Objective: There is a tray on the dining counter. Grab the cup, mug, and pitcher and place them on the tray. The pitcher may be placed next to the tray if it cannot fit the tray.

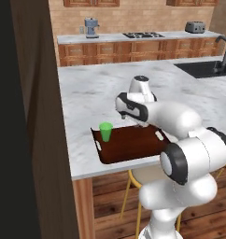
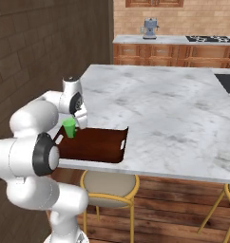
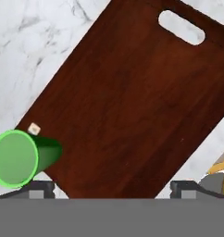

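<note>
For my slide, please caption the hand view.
Green cup standing at the tray's corner, below open fingers.

Green cup (image 1: 105, 131) upright at tray (image 1: 133, 147) end.

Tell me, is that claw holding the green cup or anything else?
Nothing is held. The gripper is open above the tray; the cup stands free on the tray's corner.

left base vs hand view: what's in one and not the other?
Left base view alone: the sink with its faucet, the stovetop, the coffee machine, the toaster and the robot's arm over the dining counter.
Hand view alone: the open gripper looking straight down, and the inside of the cup.
Both: the cup standing upright at one end of the tray, and the marble top around it.
</note>
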